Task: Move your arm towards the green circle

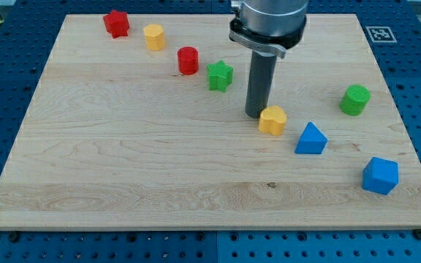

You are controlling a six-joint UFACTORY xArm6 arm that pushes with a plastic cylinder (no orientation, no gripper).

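Observation:
The green circle (355,99) is a short green cylinder near the board's right edge. My tip (255,114) is the lower end of the dark rod, near the board's middle. It stands just left of a yellow block (272,120), touching or nearly touching it. The green circle lies well to the right of my tip and slightly higher in the view. A green star (220,75) lies up and to the left of my tip.
A red star (116,23), a yellow block (154,36) and a red cylinder (188,60) run in a diagonal line at top left. A blue triangular block (310,139) and a blue block (380,175) lie at lower right. The wooden board (123,161) rests on a blue perforated table.

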